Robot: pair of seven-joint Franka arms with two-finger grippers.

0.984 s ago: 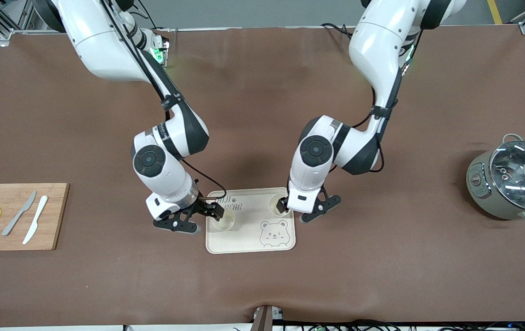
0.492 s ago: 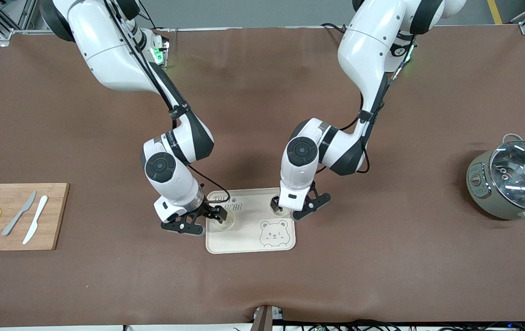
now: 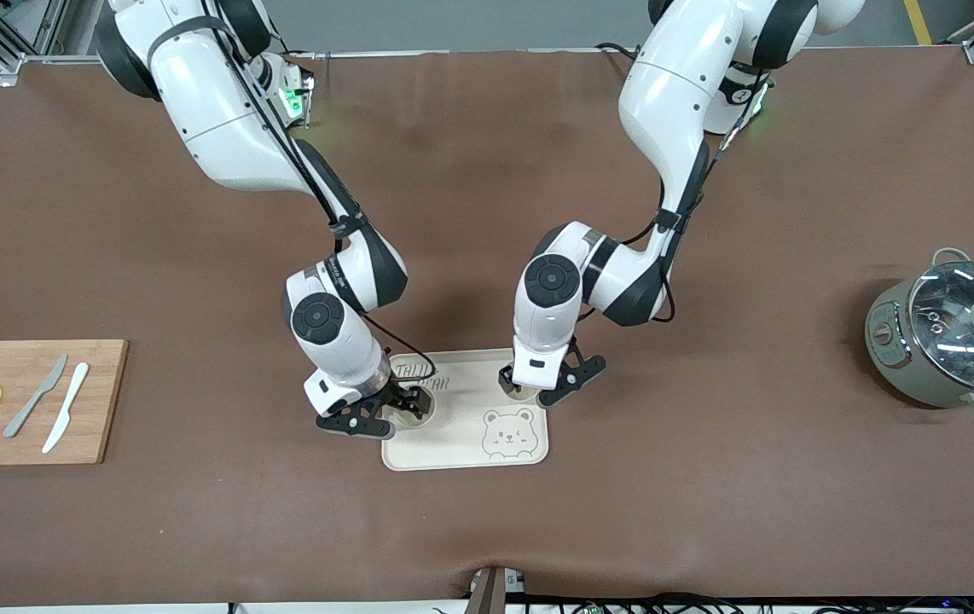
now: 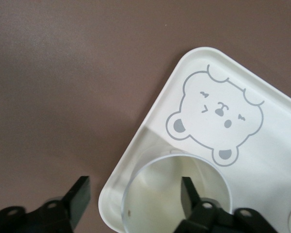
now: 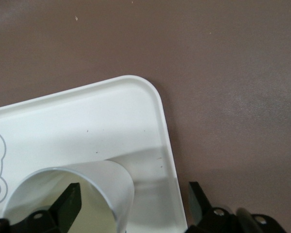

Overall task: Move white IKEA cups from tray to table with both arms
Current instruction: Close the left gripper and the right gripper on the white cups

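Lower centre of the front view: one smooth cream rectangular tray [image 3: 463, 452] with rounded corners and a grey printed bear, carrying two plain cream-white handleless cups, one [image 3: 415, 409] by its corner toward the right arm's end, one [image 3: 515, 388] by its corner toward the left arm's end. Right gripper [image 3: 402, 402] and left gripper [image 3: 519, 382] each straddle a cup's wall, one finger inside, one outside, spread without pinching. Right edge of the frame: one grey-green pot [image 3: 922, 362] under a round glass lid.

The tray [image 3: 461, 448] bears partly hidden lettering ending "EAR".
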